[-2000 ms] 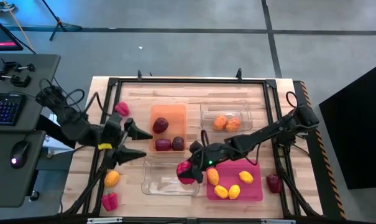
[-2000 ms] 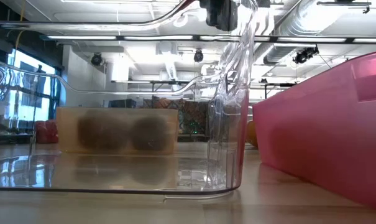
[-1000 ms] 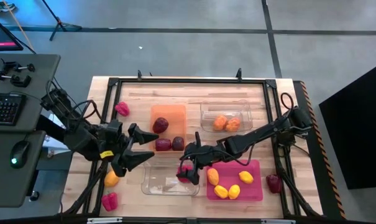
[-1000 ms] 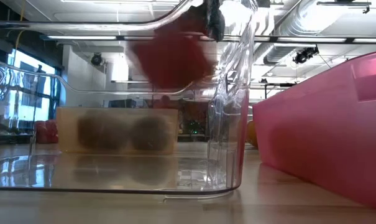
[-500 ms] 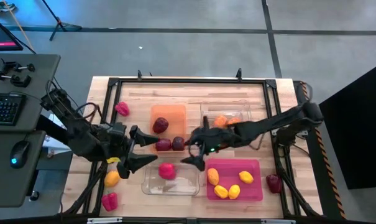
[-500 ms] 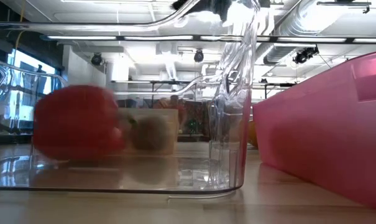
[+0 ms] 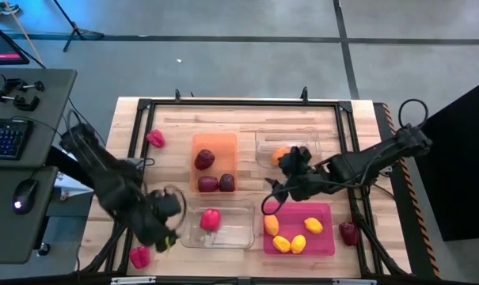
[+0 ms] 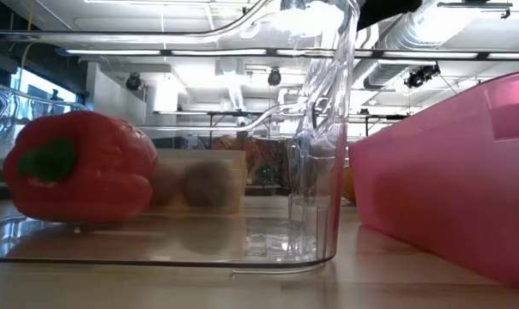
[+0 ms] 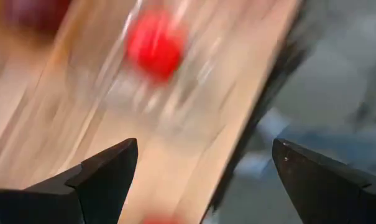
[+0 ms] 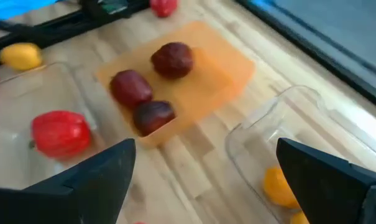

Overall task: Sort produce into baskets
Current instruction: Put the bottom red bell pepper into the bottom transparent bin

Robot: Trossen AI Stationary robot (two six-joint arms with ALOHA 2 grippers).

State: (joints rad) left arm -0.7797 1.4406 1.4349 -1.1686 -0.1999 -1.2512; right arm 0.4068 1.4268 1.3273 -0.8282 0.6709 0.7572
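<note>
Grey concrete floor (image 7: 247, 47) runs across the top of the high view, dark seam lines crossing it. At the left edge sits a dark desk (image 7: 21, 170) with a backlit keyboard (image 7: 3, 136) and a glowing mouse (image 7: 20, 196). A black panel (image 7: 461, 158) fills the right side. Low view: strip lights (image 8: 199, 53) and white ducts (image 8: 431, 34) overhead, bright window (image 8: 32, 94) at left.
</note>
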